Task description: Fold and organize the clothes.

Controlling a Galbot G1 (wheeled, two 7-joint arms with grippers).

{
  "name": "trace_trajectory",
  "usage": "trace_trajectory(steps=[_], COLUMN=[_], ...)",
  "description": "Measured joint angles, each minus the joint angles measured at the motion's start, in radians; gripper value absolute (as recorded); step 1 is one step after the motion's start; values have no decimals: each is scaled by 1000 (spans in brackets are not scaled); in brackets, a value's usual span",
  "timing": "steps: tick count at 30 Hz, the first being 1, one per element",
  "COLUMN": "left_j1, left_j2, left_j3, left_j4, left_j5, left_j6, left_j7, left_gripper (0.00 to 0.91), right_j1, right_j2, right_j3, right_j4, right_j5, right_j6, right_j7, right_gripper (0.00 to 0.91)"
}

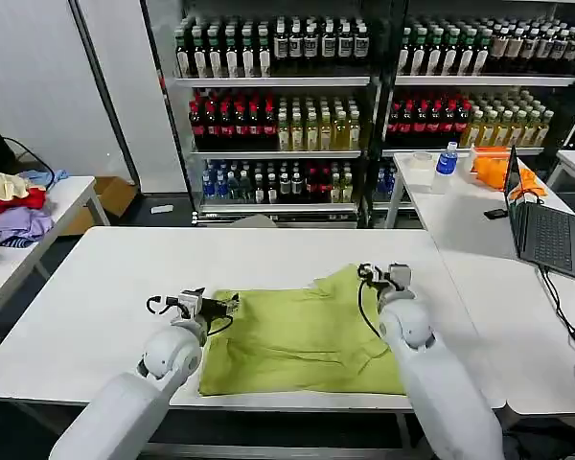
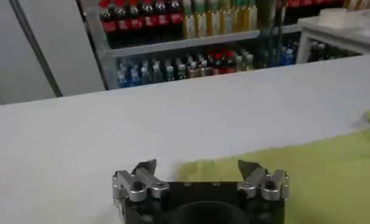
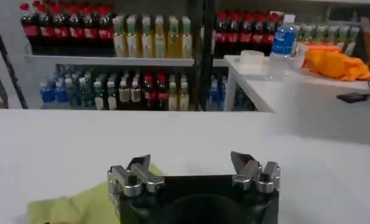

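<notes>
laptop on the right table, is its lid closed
No, the laptop stands open on the side table, its screen raised and keyboard showing.

Plain lime-green T-shirt (image 1: 302,335) — white table (image 1: 96,287)

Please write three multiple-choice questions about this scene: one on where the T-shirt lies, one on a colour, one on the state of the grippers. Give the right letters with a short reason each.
1. Where does the T-shirt lie?
A. on the white table in front of the robot
B. on a drinks shelf
C. on the laptop

2. What colour is the T-shirt?
A. red
B. lime yellow-green
C. purple

3. In what state are the left gripper and the right gripper?
A. both shut on the shirt
B. one open, one shut
C. both open

Answers:
1 A: the head view shows it spread on the white table, near the front edge.
2 B: all views show that green.
3 C: each wrist view shows fingers wide apart, holding nothing.
</notes>
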Motion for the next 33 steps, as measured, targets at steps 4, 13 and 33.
trace_trajectory(steps=[4, 13, 33], left_j1=[-18, -33, 41], left_j2=[-13, -8, 24], left_j3=[8, 21, -3], left_j4=[42, 75, -6], left_j5=[-7, -32, -71], left_j6=[-1, -2, -2], left_j7=[-6, 2, 37], left_gripper=[282, 20, 20], right_j1=[37, 60, 16], right_j2=[27, 61, 50], right_j3=[-14, -42, -57], right_j4=[-76, -153, -86], right_j5=[8, 34, 37], right_j6=[-2, -4, 4], right_j7=[-11, -21, -33], right_gripper=[746, 0, 0])
